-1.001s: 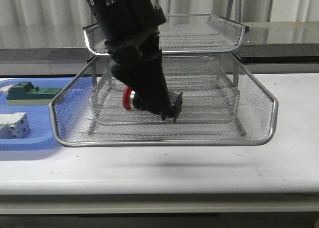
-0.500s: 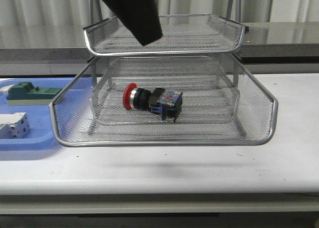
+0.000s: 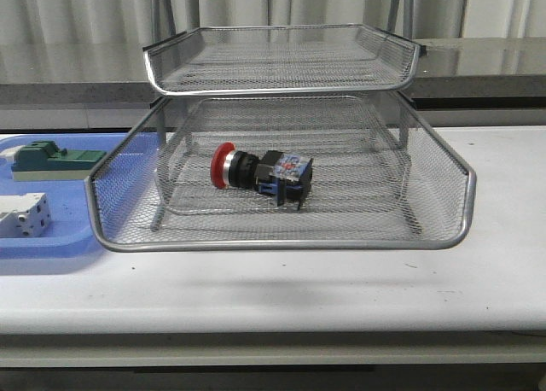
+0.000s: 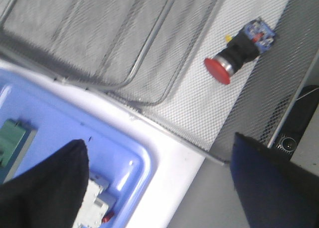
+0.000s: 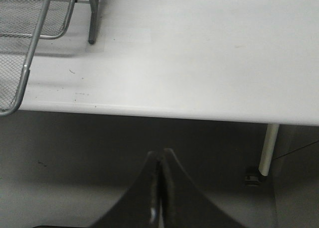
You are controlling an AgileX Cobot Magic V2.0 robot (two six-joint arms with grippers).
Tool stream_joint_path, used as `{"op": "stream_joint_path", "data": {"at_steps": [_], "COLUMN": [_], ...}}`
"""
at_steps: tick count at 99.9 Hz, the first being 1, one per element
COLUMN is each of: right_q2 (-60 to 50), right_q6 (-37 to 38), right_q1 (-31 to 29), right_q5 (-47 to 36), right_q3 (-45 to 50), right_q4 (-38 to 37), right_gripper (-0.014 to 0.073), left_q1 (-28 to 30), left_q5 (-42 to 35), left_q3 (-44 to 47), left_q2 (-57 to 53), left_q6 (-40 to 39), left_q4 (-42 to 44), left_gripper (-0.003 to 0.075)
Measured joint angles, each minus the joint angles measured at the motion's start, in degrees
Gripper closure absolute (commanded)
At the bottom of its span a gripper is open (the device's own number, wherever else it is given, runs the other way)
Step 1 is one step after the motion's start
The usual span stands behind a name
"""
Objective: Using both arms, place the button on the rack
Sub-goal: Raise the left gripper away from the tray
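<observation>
The button [image 3: 260,174] lies on its side in the pulled-out middle tray of the wire-mesh rack [image 3: 281,242], red head to the left. It also shows in the left wrist view [image 4: 239,49]. Neither arm shows in the front view. My left gripper [image 4: 159,178] is open and empty, high above the rack's front rim [image 4: 164,133] and the blue tray. My right gripper [image 5: 160,156] is shut and empty, high up and out past the table's front edge, apart from the rack corner [image 5: 25,73].
A flat blue tray [image 3: 60,242] lies left of the rack with a green block [image 3: 51,160] and a white-grey terminal block [image 3: 21,216]. The rack's top tray [image 3: 281,58] overhangs the back. A table leg [image 5: 269,148] shows near my right gripper.
My left arm has let go of the button and lifted up out of the front view. The button stays lying in the tray.
</observation>
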Motion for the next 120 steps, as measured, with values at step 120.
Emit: {"op": "stream_joint_path", "data": {"at_steps": [120], "right_q2": [0.0], "right_q6": [0.0], "right_q1": [0.0], "right_q5": [0.0], "right_q3": [0.0], "right_q4": [0.0], "right_gripper": [0.0664], "left_q1": [25.6], "left_q5": [-58.6], "left_q3": [65.5], "left_q2": [-62.6], "left_q6": [-1.9], "left_q4": [-21.9], "left_gripper": [0.0155]}}
